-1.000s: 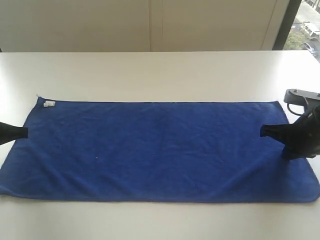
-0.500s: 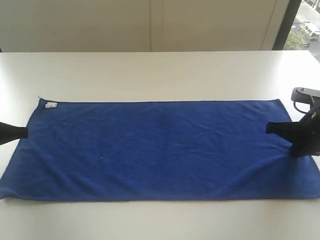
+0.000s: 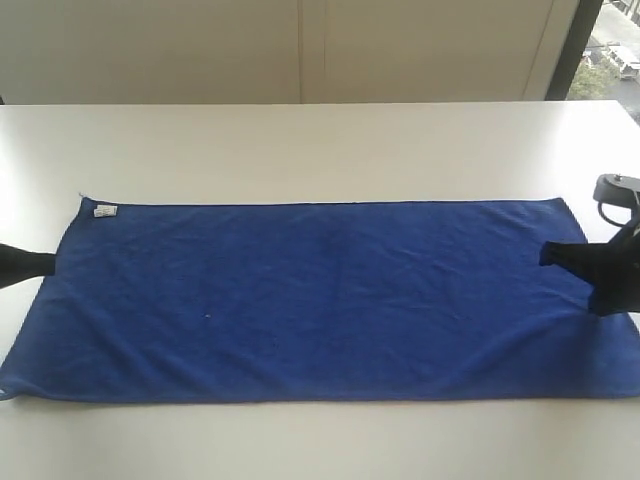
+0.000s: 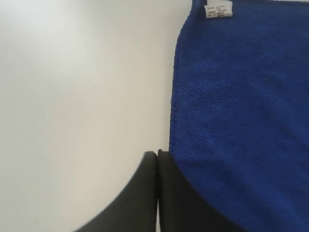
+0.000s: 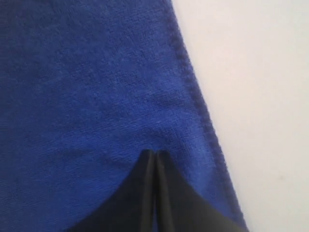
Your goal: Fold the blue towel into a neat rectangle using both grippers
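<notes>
The blue towel [image 3: 315,298] lies spread flat and long across the white table, with its small white label [image 3: 104,210] at the far left corner. My left gripper [image 3: 47,263] is shut with nothing in it, its tip at the middle of the towel's left edge [image 4: 172,121]. In the left wrist view the left gripper [image 4: 157,153] has its fingers pressed together beside that edge, and the label [image 4: 218,9] shows too. My right gripper [image 3: 545,254] is shut and empty over the towel's right end. The right wrist view shows the right gripper [image 5: 155,154] above the blue towel [image 5: 87,96], close to its hem.
The white table [image 3: 320,150] runs far behind the towel and a narrow strip of it shows in front [image 3: 320,440]. A pale wall stands at the back, with a window [image 3: 610,50] at the far right.
The right gripper has drawn back to the right, and the towel's right end and near edge have stretched flatter. The left gripper has held almost still.
</notes>
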